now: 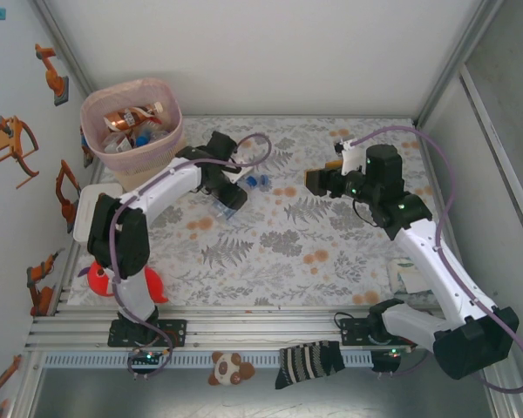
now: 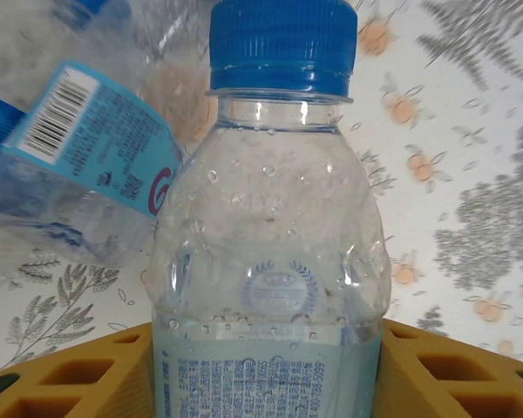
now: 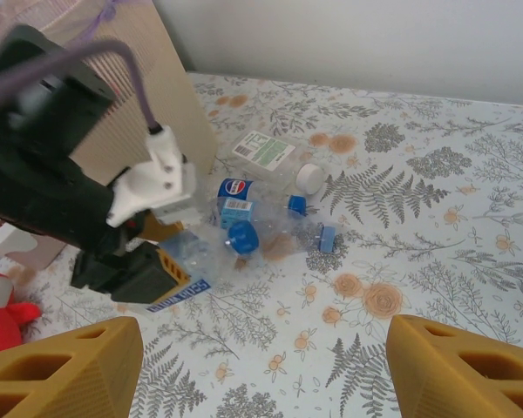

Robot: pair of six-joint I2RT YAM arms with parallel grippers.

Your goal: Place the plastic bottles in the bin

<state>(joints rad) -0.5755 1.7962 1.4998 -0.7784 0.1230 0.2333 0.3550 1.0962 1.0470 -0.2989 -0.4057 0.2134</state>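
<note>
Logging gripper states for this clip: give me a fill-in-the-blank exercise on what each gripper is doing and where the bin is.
1. The left gripper is shut on a clear plastic bottle with a ____ cap.
2. The right gripper is open and holds ____.
3. The round beige bin with pink liner stands at the table's far ____ corner.
Missing words: blue; nothing; left.

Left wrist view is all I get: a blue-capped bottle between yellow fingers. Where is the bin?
Observer: The bin stands at the far left, just beyond the left claw and its blue-capped bottle.
Reviewer: Anything in it?
Observer: Several bottles already lie inside.
Reviewer: Any left outside it?
Observer: A loose cluster of bottles lies beside the left claw.
</note>
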